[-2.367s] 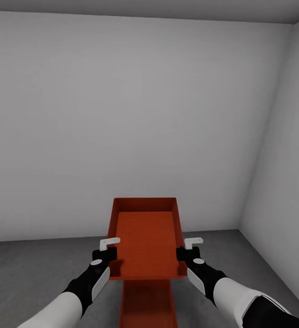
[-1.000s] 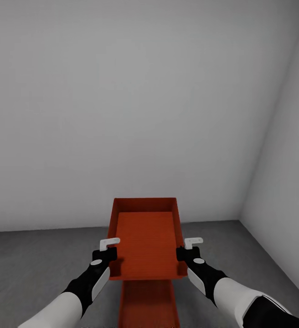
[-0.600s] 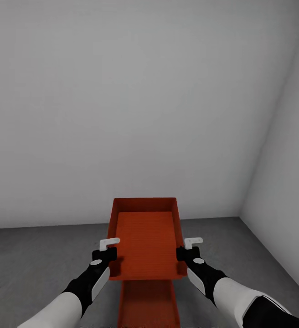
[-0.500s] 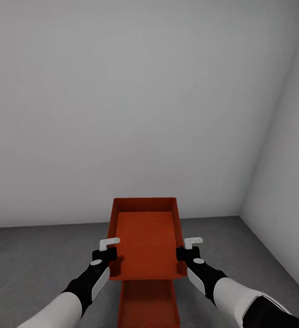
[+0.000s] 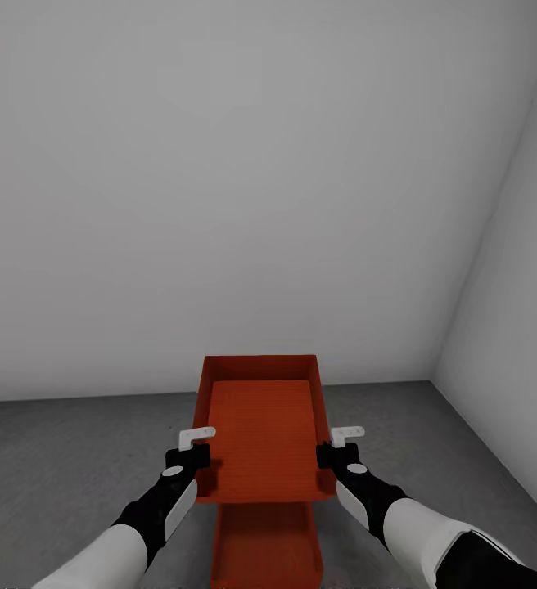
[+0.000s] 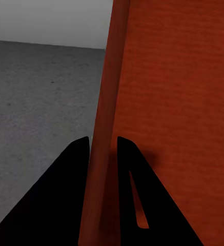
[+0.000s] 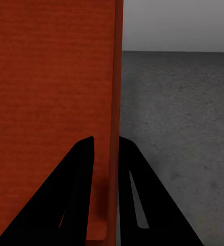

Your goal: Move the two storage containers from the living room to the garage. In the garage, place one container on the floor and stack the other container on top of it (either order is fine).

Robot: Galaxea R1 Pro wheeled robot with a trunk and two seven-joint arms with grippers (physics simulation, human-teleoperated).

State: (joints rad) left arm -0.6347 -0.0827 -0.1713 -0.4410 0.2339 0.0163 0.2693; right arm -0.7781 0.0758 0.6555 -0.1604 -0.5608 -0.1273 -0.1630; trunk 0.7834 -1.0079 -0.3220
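Both my grippers hold one orange-red storage container (image 5: 262, 433) level in front of me, open side up and empty. My left gripper (image 5: 195, 446) is shut on its left wall (image 6: 104, 118). On the opposite wall (image 7: 115, 77) my right gripper (image 5: 334, 446) is shut in the same way. In each wrist view the two black fingers (image 6: 70, 169) (image 7: 76, 169) straddle the thin wall. The other storage container (image 5: 264, 548) lies on the dark grey garage floor (image 5: 72, 458), below the held one's near end and partly hidden by it.
A plain white wall (image 5: 219, 204) stands a short way ahead. A second white wall (image 5: 522, 327) closes the right side, and they meet in a corner at the far right. Bare speckled concrete spreads to both sides of the containers.
The room has slid up in the picture, so the camera has moved: the ceiling strip is gone and about as much of the lower container shows as before. The held container keeps its place between the grippers.
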